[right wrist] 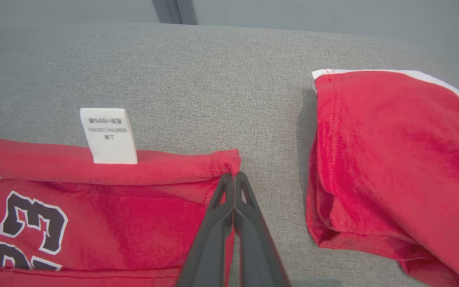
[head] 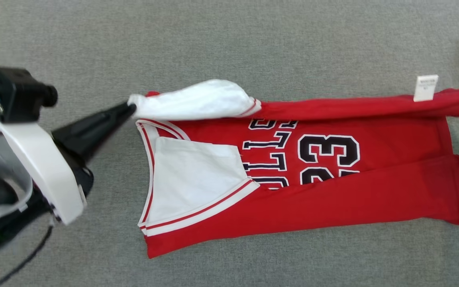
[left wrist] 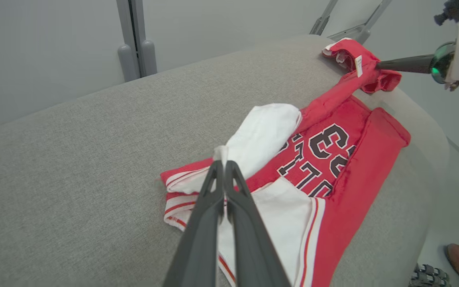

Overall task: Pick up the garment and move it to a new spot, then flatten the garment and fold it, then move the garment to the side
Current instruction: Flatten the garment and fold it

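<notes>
Grey pad (head: 253, 48) bearing the jersey (head: 373, 191), laid lengthwise across its middle with the near long side folded inward. The left gripper (head: 130, 107), fingers pressed together, pinches the white sleeve corner. The right gripper (right wrist: 232, 177), likewise closed, pinches the hem corner near the label (right wrist: 110, 135). The far edge is raised between them, so a second lengthwise fold is probably in hand. Crosswise folding and moving aside remain.
</notes>
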Robot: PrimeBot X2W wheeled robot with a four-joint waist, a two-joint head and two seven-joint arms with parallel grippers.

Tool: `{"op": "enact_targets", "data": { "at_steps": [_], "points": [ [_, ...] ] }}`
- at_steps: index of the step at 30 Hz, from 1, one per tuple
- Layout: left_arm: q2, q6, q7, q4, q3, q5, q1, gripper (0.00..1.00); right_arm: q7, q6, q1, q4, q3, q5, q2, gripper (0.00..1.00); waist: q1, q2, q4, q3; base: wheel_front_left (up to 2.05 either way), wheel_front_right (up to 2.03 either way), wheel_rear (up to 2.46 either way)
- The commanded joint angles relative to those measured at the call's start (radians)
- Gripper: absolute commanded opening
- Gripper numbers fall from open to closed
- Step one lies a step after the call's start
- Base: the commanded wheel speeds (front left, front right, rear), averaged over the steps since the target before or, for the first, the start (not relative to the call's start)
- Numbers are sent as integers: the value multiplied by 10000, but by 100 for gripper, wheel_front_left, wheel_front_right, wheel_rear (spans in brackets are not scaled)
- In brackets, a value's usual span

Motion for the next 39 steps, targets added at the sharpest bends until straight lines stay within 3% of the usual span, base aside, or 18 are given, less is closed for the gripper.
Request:
{"op": "enact_targets", "data": {
  "at_steps": [1,9,16,29,30,31,32,33,39],
  "points": [
    [85,163,-101,-255,15,-120,332,0,101,-10,324,-157,-225,-14,-29,0,0,0,97,-65,0,0,0],
    [287,695,-677,-1266,-377,-115,1765,0,471,-10,1779,-684,-1320,-138,172,0,0,0,381,-53,0,0,0],
    [186,852,-1049,-1077,-774,100,2527,0,764,-10,2583,-910,-1759,-146,519,0,0,0,500,114,0,0,0],
    [-977,584,-1956,669,-1367,487,3117,0,858,-10,2803,-474,-1567,-142,1078,0,0,0,472,27,0,0,0],
    [-1086,643,-2105,810,-1356,529,3154,0,777,-10,2827,-447,-1560,-152,1111,25,0,0,461,-68,0,0,0],
    [-1173,678,-2232,952,-1362,581,3205,25,668,-10,2852,-431,-1560,-130,1162,73,0,0,443,-172,0,0,0],
    [-1274,750,-2404,1085,-1349,595,3294,73,523,-10,2893,-388,-1596,-46,1256,100,0,0,420,-308,0,0,0],
    [-1376,804,-2562,1209,-1344,629,3389,100,362,-10,2955,-372,-1631,19,1329,100,0,0,401,-438,0,0,0],
    [-2081,1665,-4613,1697,-983,1070,4325,100,-1385,-8,3974,-578,-2036,703,1960,100,0,0,411,-1163,0,0,0]
  ]
}}
